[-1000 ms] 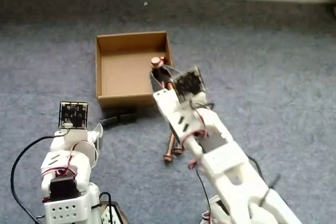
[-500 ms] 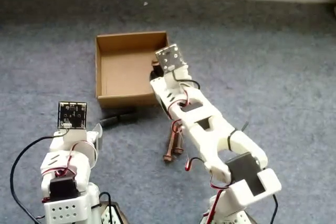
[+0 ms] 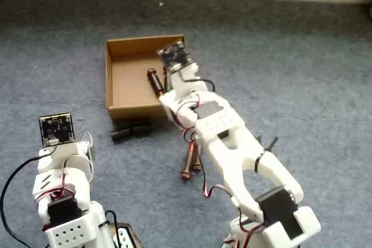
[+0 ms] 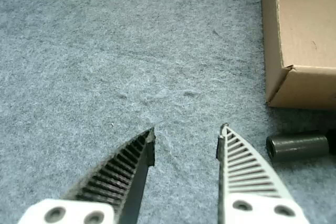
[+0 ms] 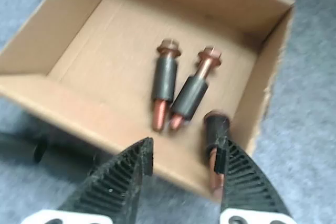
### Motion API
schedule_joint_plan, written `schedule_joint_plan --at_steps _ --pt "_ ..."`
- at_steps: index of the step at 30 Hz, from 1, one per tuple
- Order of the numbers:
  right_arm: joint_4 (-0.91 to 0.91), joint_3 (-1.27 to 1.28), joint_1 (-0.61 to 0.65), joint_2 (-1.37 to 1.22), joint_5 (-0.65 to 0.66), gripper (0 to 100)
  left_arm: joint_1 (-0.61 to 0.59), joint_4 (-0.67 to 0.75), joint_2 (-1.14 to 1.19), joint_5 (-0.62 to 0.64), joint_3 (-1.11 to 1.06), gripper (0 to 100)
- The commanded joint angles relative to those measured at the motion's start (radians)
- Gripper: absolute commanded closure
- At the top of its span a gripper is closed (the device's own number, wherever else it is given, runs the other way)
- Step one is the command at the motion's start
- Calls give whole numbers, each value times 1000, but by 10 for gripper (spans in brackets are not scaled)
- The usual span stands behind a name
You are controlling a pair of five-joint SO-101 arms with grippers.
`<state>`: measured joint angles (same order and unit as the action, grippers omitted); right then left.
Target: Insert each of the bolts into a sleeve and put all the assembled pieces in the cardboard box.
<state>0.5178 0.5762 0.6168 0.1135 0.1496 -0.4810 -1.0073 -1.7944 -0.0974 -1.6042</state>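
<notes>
Left wrist view: left gripper (image 4: 187, 132) spread wide, hanging low over the grey carpet (image 4: 105, 51). A dark sleeve (image 4: 296, 146) lies on its side on the carpet just beside the light finger, not touching it, close to the near corner of the cardboard box (image 4: 294, 40).

High view, going outward: the sleeve (image 3: 131, 131) lies in front of the box's near wall, with what looks like a second one end to end with it. To the right, two loose bolts (image 3: 192, 156), copper-coloured, lie side by side on the carpet, their far ends hidden under the right arm. Beyond these the box stands open-topped on the carpet, and the right arm stretches over its near right corner.

Right wrist view: right gripper (image 5: 184, 148) spread, above the box's near wall and gripping nothing. Two assembled pieces (image 5: 167, 85), each a bolt through a dark sleeve, lie on the box floor, heads apart, tips nearly touching. A third piece (image 5: 215, 129) is just beside the right-hand finger. It is blurred, so I cannot tell whether it touches the finger or rests on the floor.
</notes>
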Motion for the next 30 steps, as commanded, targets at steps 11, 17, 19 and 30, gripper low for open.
schedule_joint_plan --at_steps 11,17,19,30 --pt "143 -96 234 -107 226 821 -12 23 -10 -3 8 790" --pt "176 -185 272 -229 245 821 -12 23 -10 -3 10 790" --pt "228 -216 298 -249 245 821 -12 23 -10 -3 10 790" --pt "384 -274 323 -232 244 821 -10 23 -10 -3 10 790"
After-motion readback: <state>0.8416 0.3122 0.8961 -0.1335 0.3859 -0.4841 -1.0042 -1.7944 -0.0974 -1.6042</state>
